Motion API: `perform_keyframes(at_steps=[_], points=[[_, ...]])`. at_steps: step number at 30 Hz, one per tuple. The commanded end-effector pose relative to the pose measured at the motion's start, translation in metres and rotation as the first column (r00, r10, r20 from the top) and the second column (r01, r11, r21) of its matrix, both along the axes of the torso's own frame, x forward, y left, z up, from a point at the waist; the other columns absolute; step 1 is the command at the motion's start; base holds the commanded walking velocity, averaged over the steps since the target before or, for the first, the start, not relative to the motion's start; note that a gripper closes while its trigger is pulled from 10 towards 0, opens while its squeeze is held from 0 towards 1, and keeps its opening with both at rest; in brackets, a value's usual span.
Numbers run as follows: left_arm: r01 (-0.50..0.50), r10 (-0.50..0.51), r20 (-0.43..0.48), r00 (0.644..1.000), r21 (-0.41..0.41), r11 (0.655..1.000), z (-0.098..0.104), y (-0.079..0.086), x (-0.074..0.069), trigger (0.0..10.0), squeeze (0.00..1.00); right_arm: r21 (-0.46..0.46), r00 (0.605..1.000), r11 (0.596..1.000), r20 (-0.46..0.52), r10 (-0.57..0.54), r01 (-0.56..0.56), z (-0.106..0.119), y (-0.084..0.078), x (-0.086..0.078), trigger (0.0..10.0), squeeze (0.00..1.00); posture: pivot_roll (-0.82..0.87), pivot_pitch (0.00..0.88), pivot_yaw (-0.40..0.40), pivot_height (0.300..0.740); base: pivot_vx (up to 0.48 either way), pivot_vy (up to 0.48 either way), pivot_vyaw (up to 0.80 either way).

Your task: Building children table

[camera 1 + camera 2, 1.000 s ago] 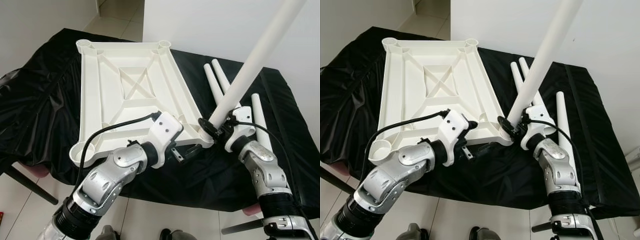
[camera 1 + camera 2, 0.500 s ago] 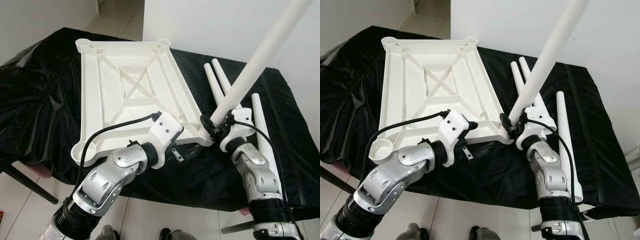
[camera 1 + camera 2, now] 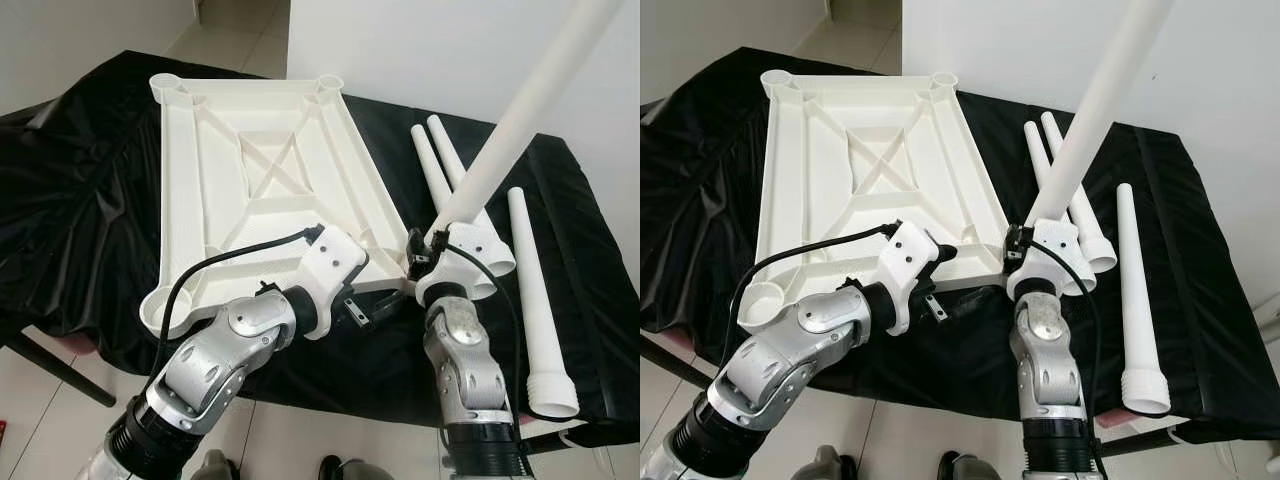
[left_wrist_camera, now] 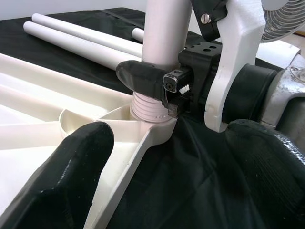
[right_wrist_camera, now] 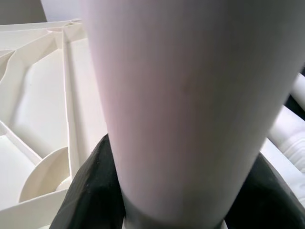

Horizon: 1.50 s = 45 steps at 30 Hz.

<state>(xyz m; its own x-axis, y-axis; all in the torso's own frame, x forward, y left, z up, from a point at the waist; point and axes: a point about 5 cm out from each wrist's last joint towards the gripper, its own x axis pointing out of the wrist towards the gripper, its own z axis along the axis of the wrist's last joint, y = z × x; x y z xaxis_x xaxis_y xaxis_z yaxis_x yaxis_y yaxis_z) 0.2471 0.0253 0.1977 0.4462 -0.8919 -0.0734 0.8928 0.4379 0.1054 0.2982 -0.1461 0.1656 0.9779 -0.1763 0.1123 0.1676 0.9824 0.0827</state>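
1. White plastic tabletop (image 3: pixel 250 180) lies upside down, ribbed underside with an X brace up, round leg sockets at the corners; sits upper-left to centre of the head frames.
2. Right gripper (image 4: pixel 157 83) has its fingers clamped on a white leg (image 3: pixel 500 130), just above the threaded end. That end sits in the tabletop's near-right corner socket; the leg tilts up toward the upper right of the frame.
3. Left gripper (image 3: pixel 365 308) is at the tabletop's near edge, centre frame, fingers (image 4: pixel 71 176) spread apart with nothing between them.
4. Three more legs (image 3: pixel 535 290) lie flat at right, two side by side, one apart.
5. Desk (image 3: pixel 80 200) is draped in crinkled black cloth. White wall behind, pale tiled floor (image 3: pixel 225 45) at upper left.
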Motion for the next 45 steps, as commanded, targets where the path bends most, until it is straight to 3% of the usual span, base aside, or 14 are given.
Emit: perform_keyframes(at_steps=[1, 3, 4, 11, 12, 17, 28, 29, 31, 32, 33, 34, 39, 45], points=[[0.084, -0.084, -0.018, 0.996, 0.004, 0.996, -0.002, -0.005, -0.009, 10.0, 0.00, -0.022, 0.998, 0.999, -0.038, -0.041, 0.040, -0.006, -0.004, -0.003, 10.0, 0.00, 0.04, 0.155, -0.094, 0.740, 0.000, 0.000, 0.00], [0.084, -0.084, -0.019, 0.996, 0.004, 0.996, -0.002, -0.005, -0.009, 10.0, 0.00, -0.016, 0.999, 0.999, -0.037, -0.040, 0.040, -0.006, -0.006, -0.003, 10.0, 0.00, 0.04, 0.155, -0.094, 0.740, 0.000, 0.000, 0.00], [0.086, -0.086, -0.019, 0.996, 0.004, 0.996, -0.002, -0.005, -0.009, 10.0, 0.00, -0.004, 0.999, 0.999, -0.031, -0.032, 0.032, -0.005, -0.008, -0.002, 10.0, 1.00, 0.04, 0.150, -0.094, 0.740, 0.000, 0.000, 0.00], [0.088, -0.088, -0.019, 0.996, 0.004, 0.996, -0.002, -0.006, -0.008, 10.0, 0.00, 0.001, 0.997, 0.997, 0.004, 0.074, -0.074, 0.000, -0.009, 0.003, 10.0, 1.00, 0.04, 0.144, -0.093, 0.740, 0.000, 0.000, 0.00], [0.088, -0.088, -0.020, 0.996, 0.003, 0.996, -0.002, -0.006, -0.008, 10.0, 0.00, -0.021, 0.991, 0.991, 0.005, 0.136, -0.136, 0.000, -0.008, 0.004, 10.0, 0.00, 0.04, 0.144, -0.093, 0.740, 0.000, 0.000, 0.00], [0.086, -0.086, -0.021, 0.996, 0.001, 0.996, -0.002, -0.006, -0.008, 10.0, 0.00, -0.083, 0.950, 0.947, -0.003, 0.311, -0.310, -0.001, -0.009, 0.006, 10.0, 0.00, 0.04, 0.138, -0.095, 0.740, 0.000, 0.000, 0.00], [0.076, -0.076, -0.025, 0.997, 0.004, 0.997, -0.002, -0.005, -0.007, 10.0, 0.00, -0.165, 0.860, 0.846, -0.038, 0.509, -0.507, 0.002, -0.024, 0.015, 10.0, 0.00, 0.04, 0.141, -0.091, 0.740, 0.000, 0.000, 0.00], [0.074, -0.074, -0.024, 0.997, 0.004, 0.997, -0.002, -0.004, -0.007, 10.0, 0.00, -0.175, 0.844, 0.828, -0.041, 0.534, -0.533, 0.002, -0.027, 0.017, 7.3, 0.00, 0.04, 0.141, -0.091, 0.740, 0.000, 0.000, 0.00], [0.074, -0.074, -0.024, 0.997, 0.004, 0.997, -0.002, -0.004, -0.007, 10.0, 0.00, -0.175, 0.844, 0.828, -0.041, 0.534, -0.533, 0.002, -0.027, 0.017, 7.3, 0.00, 0.04, 0.141, -0.091, 0.740, 0.000, 0.000, 0.00], [0.071, -0.071, -0.024, 0.997, 0.005, 0.997, -0.002, -0.004, -0.006, 10.0, 0.00, -0.180, 0.836, 0.818, -0.055, 0.547, -0.547, 0.001, -0.031, 0.019, 3.0, 0.00, 0.04, 0.141, -0.091, 0.740, 0.000, 0.000, 0.00], [0.071, -0.071, -0.024, 0.997, 0.005, 0.997, -0.002, -0.004, -0.006, 10.0, 0.00, -0.180, 0.836, 0.818, -0.055, 0.547, -0.547, 0.001, -0.031, 0.019, 3.0, 0.00, 0.04, 0.141, -0.091, 0.740, 0.000, 0.000, 0.00], [0.068, -0.068, -0.024, 0.997, 0.005, 0.998, -0.002, -0.003, -0.006, 10.0, 0.00, -0.175, 0.824, 0.806, -0.068, 0.562, -0.565, -0.001, -0.034, 0.020, 0.0, 0.00, 0.04, 0.141, -0.091, 0.740, 0.000, 0.000, 0.00], [0.057, -0.057, -0.020, 0.998, 0.009, 0.998, -0.001, -0.001, -0.006, 10.0, 0.00, -0.152, 0.796, 0.781, -0.099, 0.598, -0.606, -0.011, -0.038, 0.019, 0.0, 0.00, 0.05, 0.143, -0.093, 0.740, 0.000, 0.000, 0.00], [0.055, -0.055, -0.021, 0.998, 0.010, 0.998, -0.002, -0.001, -0.006, 10.0, 0.00, -0.133, 0.801, 0.790, -0.092, 0.591, -0.598, -0.013, -0.038, 0.018, 0.0, 0.00, 0.05, 0.143, -0.093, 0.740, 0.000, 0.000, 0.00]])
